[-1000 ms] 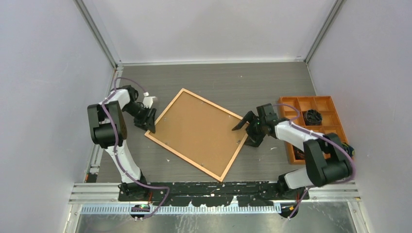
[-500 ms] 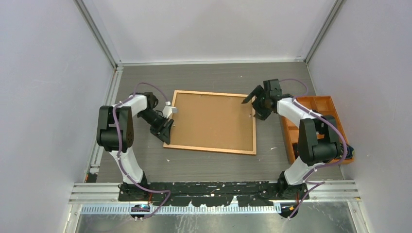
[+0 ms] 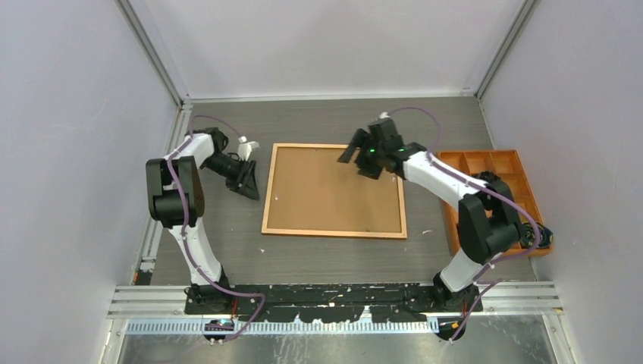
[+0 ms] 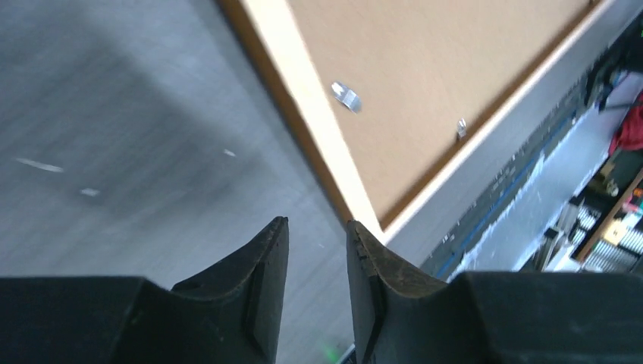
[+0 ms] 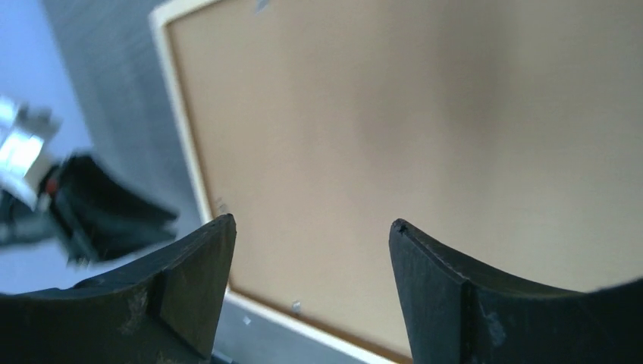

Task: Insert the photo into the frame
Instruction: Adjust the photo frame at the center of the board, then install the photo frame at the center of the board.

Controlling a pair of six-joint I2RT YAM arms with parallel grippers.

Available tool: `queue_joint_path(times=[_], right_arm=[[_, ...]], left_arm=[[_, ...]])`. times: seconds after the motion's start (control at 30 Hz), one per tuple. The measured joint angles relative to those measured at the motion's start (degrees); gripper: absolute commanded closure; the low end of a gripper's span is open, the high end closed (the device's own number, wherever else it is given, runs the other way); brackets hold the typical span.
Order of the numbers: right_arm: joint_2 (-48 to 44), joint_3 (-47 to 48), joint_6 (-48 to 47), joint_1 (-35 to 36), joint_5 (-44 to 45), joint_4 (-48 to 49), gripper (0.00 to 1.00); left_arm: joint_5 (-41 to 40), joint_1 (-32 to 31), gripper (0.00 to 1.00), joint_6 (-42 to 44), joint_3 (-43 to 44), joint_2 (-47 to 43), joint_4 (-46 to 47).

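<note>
At table centre the frame (image 3: 334, 234) lies flat, back side up, long sides running 9-to-3 o'clock in the top view. The brown backing board (image 3: 330, 193) is seated inside its thin wood border. Small metal tabs (image 4: 346, 97) show along the board's edge in the left wrist view; can't tell if they're turned to lock.

The photo isn't visible in any view: not on the table (image 3: 334, 125), not in either gripper. It could be under the board, but pics don't show that.

Progress, as a judgement: if the print is already under the board, the job is nearly done, w/ only tab locking and maybe turning the frame over left. If not, the board has to come out, the print go in, and the back be closed again. No way to pick between the two from these views.

Left gripper (image 3: 250, 182) is off the frame's 9-10 o'clock side, near the border but apart from it, low over bare table. Its jaws are only a slit apart, w/ nothing between them.

Right gripper (image 3: 355, 161) hovers over the board near the frame's 12-1 o'clock edge. Its jaws are spread wide and empty; no contact that I can make out.

Further out, at 3 o'clock, an orange compartment tray (image 3: 493, 152) sits just beside the frame's right end.
</note>
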Motion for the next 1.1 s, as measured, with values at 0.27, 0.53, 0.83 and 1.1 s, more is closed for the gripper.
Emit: queue_joint_path(times=[0.27,0.53,0.83,1.1], right_arm=[[14.34,8.92,3.19,15.21,-6.67,10.69,0.30],[25.90,14.05,7.50,19.85,-10.43,15.63,0.36],[29.94,17.33,9.79,22.14,-12.00,18.99,0.40],[31.50,17.70,10.29,22.49,-12.41,19.67,0.41]], left_arm=[[1.49,0.79,0.73,-4.94,3.87,6.80,2.10],[3.02,0.33,0.83,-5.81,3.61,7.37,2.12],[2.91,-0.02,0.88,-6.82,2.93,8.41,2.80],[2.25,-0.59,0.89,-7.06,2.64,8.52,3.39]])
